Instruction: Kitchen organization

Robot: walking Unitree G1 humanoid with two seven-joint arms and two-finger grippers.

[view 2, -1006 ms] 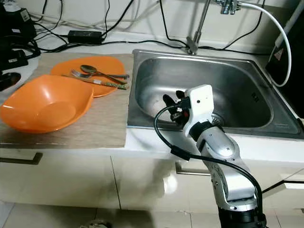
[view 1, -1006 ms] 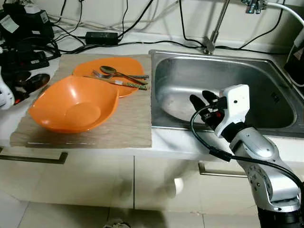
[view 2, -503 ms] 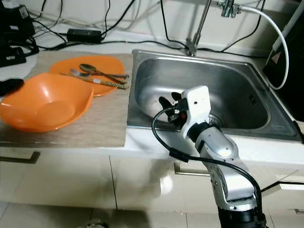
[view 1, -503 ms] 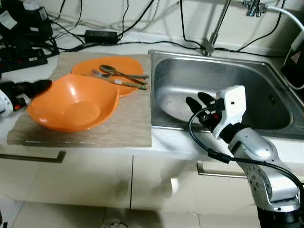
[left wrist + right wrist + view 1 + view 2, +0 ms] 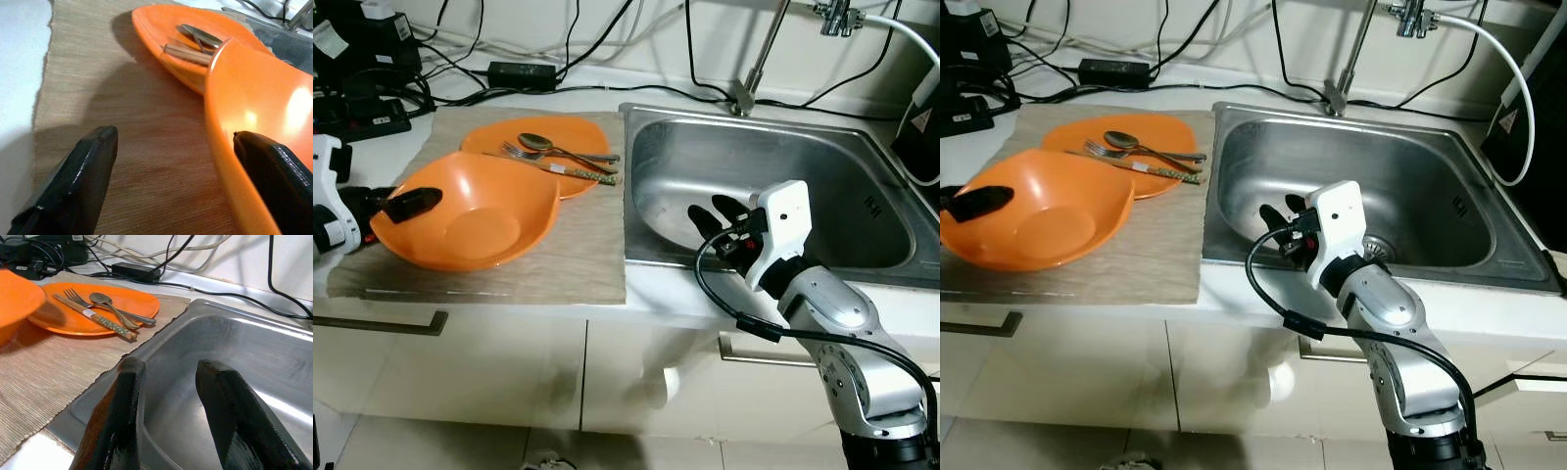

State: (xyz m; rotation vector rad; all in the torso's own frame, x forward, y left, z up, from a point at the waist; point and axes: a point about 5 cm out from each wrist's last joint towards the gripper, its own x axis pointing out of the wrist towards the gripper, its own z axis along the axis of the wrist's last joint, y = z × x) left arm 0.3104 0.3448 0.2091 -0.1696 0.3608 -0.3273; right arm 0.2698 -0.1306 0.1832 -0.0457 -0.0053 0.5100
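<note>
Jaws open: left gripper [image 5: 399, 201] straddles orange bowl [image 5: 475, 215] rim, woven mat [image 5: 578, 250].

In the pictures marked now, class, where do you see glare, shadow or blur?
Left wrist view: bright glare patches on the orange bowl, dark shadow on the woven mat, near fingers soft. Right wrist view: sheen on the steel sink; fingers blurred.

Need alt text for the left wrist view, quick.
The left gripper, fingers open, straddles the near rim of the orange bowl on a woven mat; behind it sits an orange plate holding cutlery.
</note>
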